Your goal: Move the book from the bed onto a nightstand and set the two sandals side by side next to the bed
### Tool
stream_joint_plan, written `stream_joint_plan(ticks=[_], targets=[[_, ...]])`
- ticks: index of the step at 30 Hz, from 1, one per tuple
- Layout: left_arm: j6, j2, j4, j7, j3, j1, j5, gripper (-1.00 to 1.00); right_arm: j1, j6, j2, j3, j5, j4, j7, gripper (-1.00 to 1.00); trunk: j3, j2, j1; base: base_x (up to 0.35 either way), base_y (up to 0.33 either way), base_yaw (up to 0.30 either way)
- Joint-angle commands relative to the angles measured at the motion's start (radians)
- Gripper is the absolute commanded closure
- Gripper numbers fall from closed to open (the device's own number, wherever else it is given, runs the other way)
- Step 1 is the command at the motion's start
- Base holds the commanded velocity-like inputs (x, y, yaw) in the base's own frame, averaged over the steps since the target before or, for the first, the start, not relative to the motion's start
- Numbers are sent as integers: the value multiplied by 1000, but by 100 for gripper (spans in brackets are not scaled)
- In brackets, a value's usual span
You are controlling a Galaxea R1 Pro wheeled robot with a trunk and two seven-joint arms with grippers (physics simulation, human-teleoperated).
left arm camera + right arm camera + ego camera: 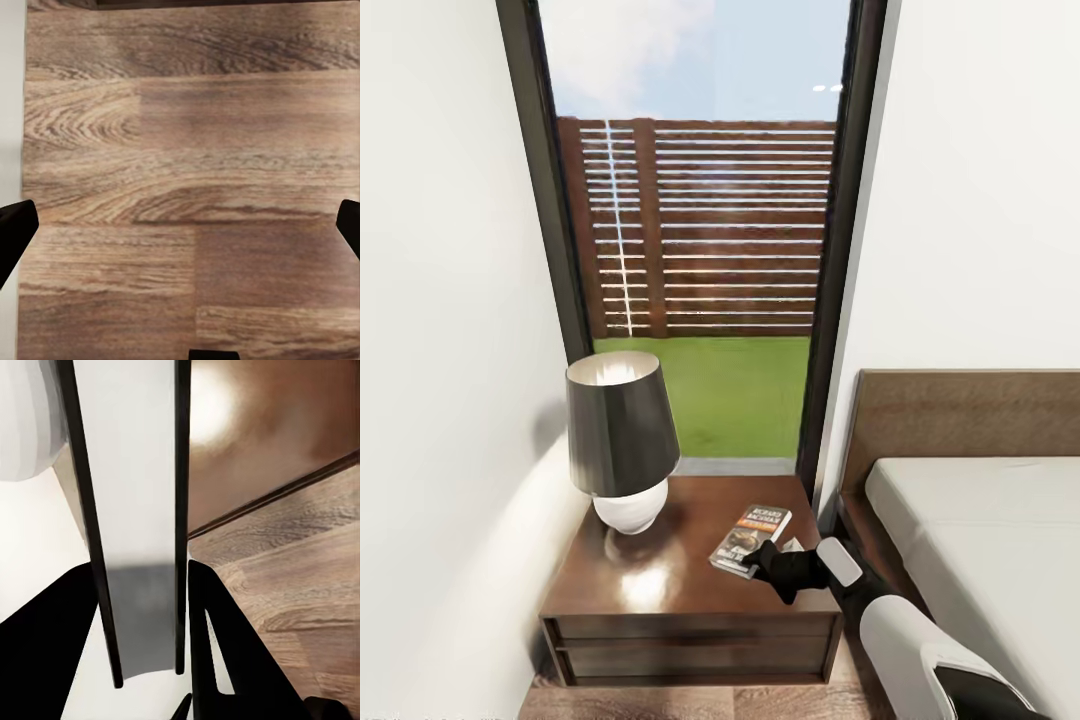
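One white wall (440, 300) closes the far left of the head view, and the nightstand (690, 600) stands almost against it, with hardly any gap on that side. One tall dark-framed window (700, 200) rises behind the nightstand, showing one slatted fence (710, 230) above grass (730, 385).

One lamp (622, 430), with a dark shade on a white round base, takes up the left rear of the glossy top. The left front and the middle of the top are bare.

One book (752, 538) is held above the right half of the top, well apart from the lamp. Its far end points toward the window and its near end points toward the middle of the front edge. The right tool (768, 562) is at that near end. In the right wrist view the book is seen edge-on between the two black fingers (225, 645), which lie against both of its faces, so this tool is narrow and grips the book.

Only a slim strip of floor separates the nightstand's right edge from the one bed (980, 540), and the right arm's white forearm (905, 635) reaches up through that strip. The bed's brown headboard (970, 410) stands against the right-hand wall.

In the left wrist view the left tool (180, 232) is spread wide and holds nothing. Its two dark fingertips (15, 232) sit at opposite edges over the wood-plank floor (187, 135).
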Motion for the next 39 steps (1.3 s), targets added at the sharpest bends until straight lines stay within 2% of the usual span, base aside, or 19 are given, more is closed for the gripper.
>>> stream_joint_plan(ticks=[1,5,39], targets=[[-3,0,1,2,-8,-1,8,-100,-1,5,1,-7,-5,-1,-8,100,-4,-8,4,0,0,0],[-3,0,1,2,-8,-1,8,-100,-2,5,1,-7,-12,-2,-19,100,-17,-36,19,0,0,0],[-10,0,0,3,-8,-1,8,-100,-28,4,-1,-6,-18,-2,-33,100,-17,-36,19,0,0,0]])
